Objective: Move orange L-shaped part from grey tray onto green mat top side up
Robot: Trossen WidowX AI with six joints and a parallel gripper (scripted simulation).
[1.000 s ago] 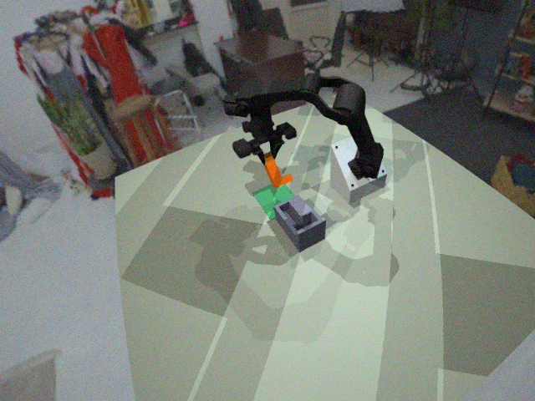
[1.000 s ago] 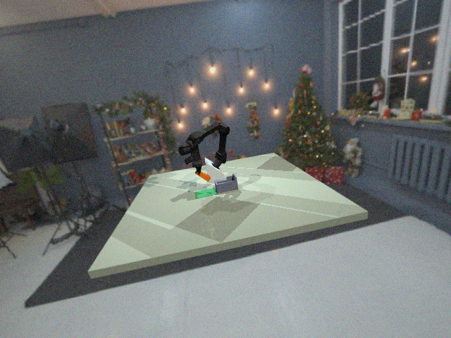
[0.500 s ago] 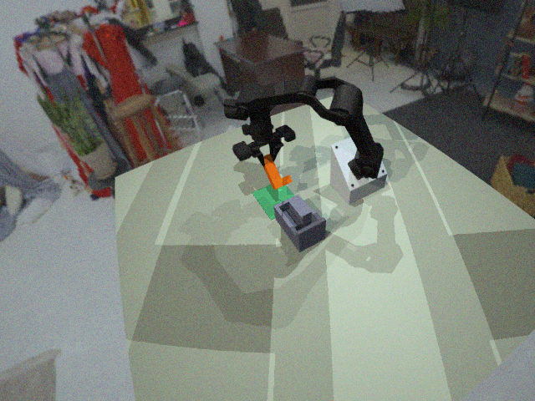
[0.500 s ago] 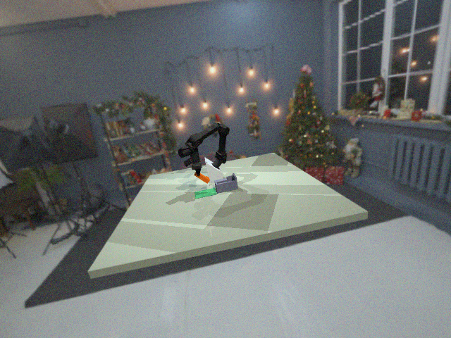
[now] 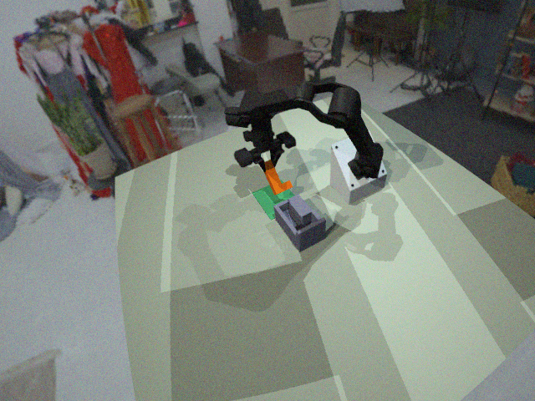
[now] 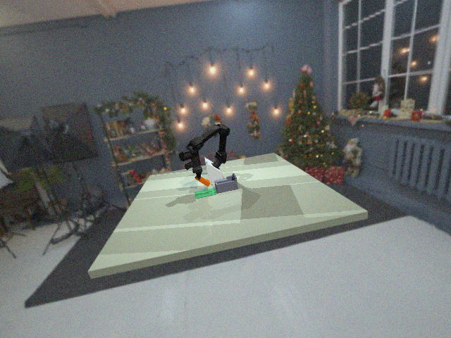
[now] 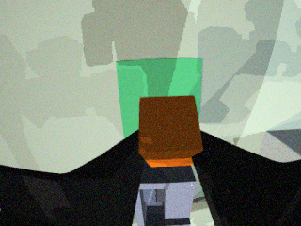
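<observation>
The orange L-shaped part [image 5: 273, 179] [image 6: 204, 181] [image 7: 170, 123] hangs in the air over the green mat, tilted, with its L-shaped end lower and toward the tray. My gripper [image 5: 267, 165] [image 6: 197, 177] is shut on its upper end; in the wrist view the dark fingers stand on both sides of it. The green mat [image 5: 264, 200] [image 6: 204, 193] [image 7: 160, 71] lies on the table below, partly hidden by the part in the wrist view. The grey tray [image 5: 312, 236] [image 6: 226, 186] [image 7: 179, 200] stands beside the mat, and its pocket is empty.
The white block [image 5: 341, 172] [image 6: 212, 170] under the arm's base stands behind the tray. The tray's raised walls border the mat's edge. Shadows of the arm fall across the table [image 5: 242, 341] [image 6: 175, 232].
</observation>
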